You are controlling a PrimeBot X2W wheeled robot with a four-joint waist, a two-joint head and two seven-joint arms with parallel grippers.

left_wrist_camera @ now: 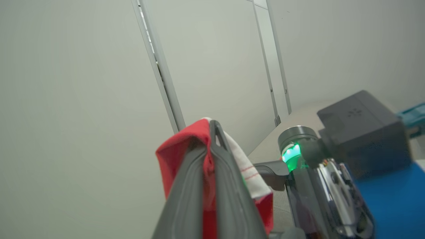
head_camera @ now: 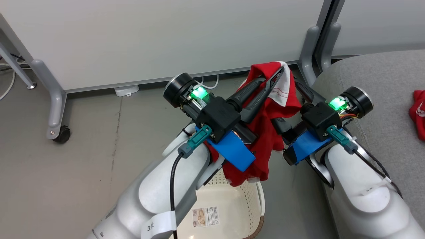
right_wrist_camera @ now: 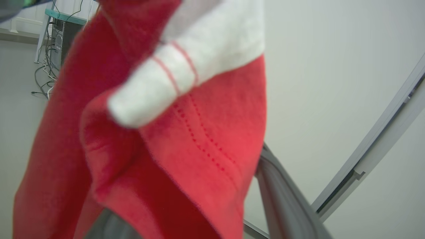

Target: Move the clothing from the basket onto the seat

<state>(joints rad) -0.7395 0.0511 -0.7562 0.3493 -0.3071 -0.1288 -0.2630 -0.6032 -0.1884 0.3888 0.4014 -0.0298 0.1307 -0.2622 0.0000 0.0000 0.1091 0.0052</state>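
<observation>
Head view: left gripper (head_camera: 277, 75) has its fingers pressed together, pinching the red garment (head_camera: 265, 132) next to its white striped cuff (head_camera: 282, 88). The garment is lifted and hangs from the fingertips down past the left wrist. Its lower hem overlaps the far rim of the basket (head_camera: 239, 199); can't tell if it touches. The basket sits at bottom centre on the grey floor (head_camera: 83, 139), between the two forearms, with a barcode label (head_camera: 206, 216) on its bottom.

Right gripper (head_camera: 289, 104) is just beside the hanging garment, fingers spread wide, clamping nothing. One finger runs along the cloth's right edge; the other is partly hidden behind a fold.

Seat (head_camera: 375, 76) is at right, beside the right arm. A second red garment (head_camera: 419, 113) lies on it at the frame edge, well apart from the basket.

Left wrist view: both fingers are closed flat on a red fold, cloth squeezed between them up to the tips, cuff spilling off the right side. The right gripper's green light (left_wrist_camera: 290, 154) is close by at right. White wall panel (left_wrist_camera: 83, 99) behind.

Right wrist view: the garment hangs across the front, cuff on top. One finger (right_wrist_camera: 282, 199) shows at the cloth's right edge; the other is mostly covered at bottom left. The jaws are wide, with cloth hanging in the gap, not gripped.
</observation>
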